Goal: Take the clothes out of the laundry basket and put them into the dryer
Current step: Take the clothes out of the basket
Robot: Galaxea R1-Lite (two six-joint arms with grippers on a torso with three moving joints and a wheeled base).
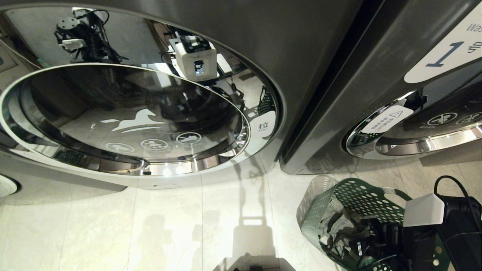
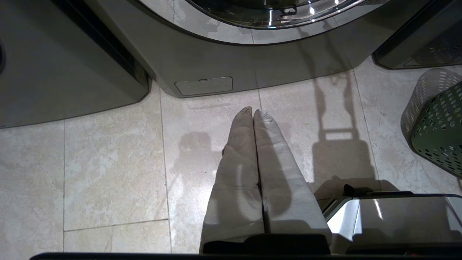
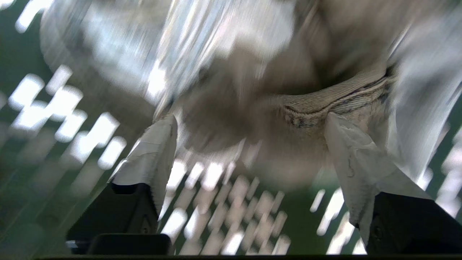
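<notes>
Our right pincer is down inside the small green plastic laundry basket with the round holes; its two white-wrapped fingers stand wide apart with nothing clamped between them; the faded brown-grey denim garment with stitched seams bunches up just beyond the tips, though the blur means we can't say if they touch it. In the head view that basket sits on the pale tiled floor, at the foot of the dark grey machine marked 1. Our left pincer hangs over the tiles with its fingers pressed together, holding nothing, in front of the chrome-ringed round door with the white horse logo, which is closed.
</notes>
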